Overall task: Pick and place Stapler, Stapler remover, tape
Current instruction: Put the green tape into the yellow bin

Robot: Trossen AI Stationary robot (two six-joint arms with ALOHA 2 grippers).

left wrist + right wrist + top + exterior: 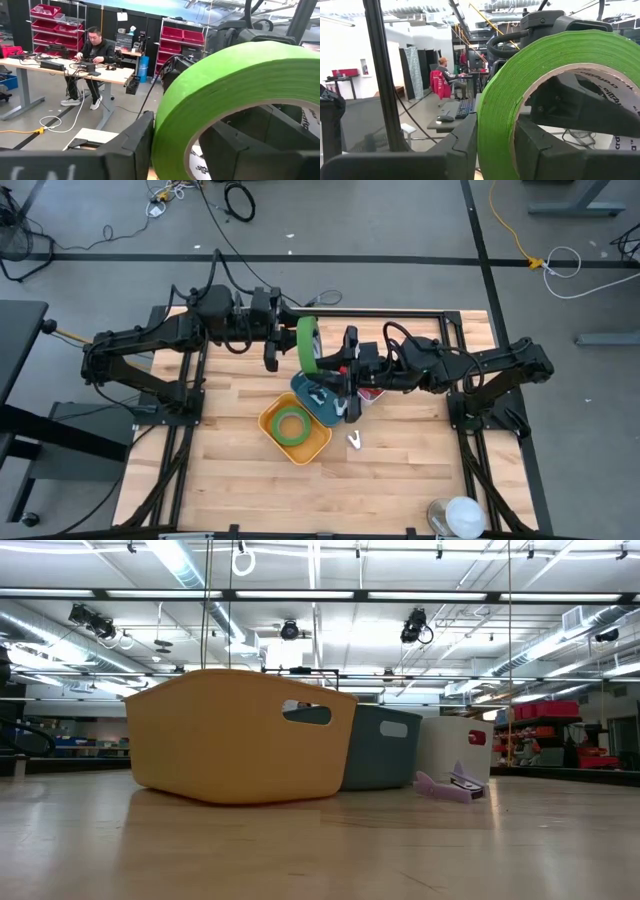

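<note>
High view. Count: two rolls of tape, three bins, one staple remover, two arms.
- The broad green tape roll (307, 345) is in the air, standing on edge, between the two grippers, which meet over the far middle of the light wooden table (240, 480).
- The left gripper (290, 343) reaches the roll from one side and the right gripper (330, 365) from the opposite side.
- A second green tape roll (293, 425) lies flat in the yellow plastic bin (270, 420), below the fingers and well apart from them.
- The blue-grey plastic bin (303, 385) sits under the right gripper. It holds something pale, too small to identify.
- The small pale staple remover (355, 441) lies on bare wood just beside the bins.

Low view. The yellow bin (230, 735), the blue-grey bin (385, 745) and a white bin (450, 745) stand in a row. The staple remover (450, 786), lilac here, is in front of the white bin. No gripper is in this picture.

Left wrist view. The green tape roll (225, 85) fills the right half of the picture. One finger (132, 145) sits against the outer face of the band and the other shows through the hole. I cannot tell whether they are clamped.

Right wrist view. The band of the green tape roll (500, 115) sits between the fingers (465, 145), one outside and one inside the hole. They are clamped on it.
</note>
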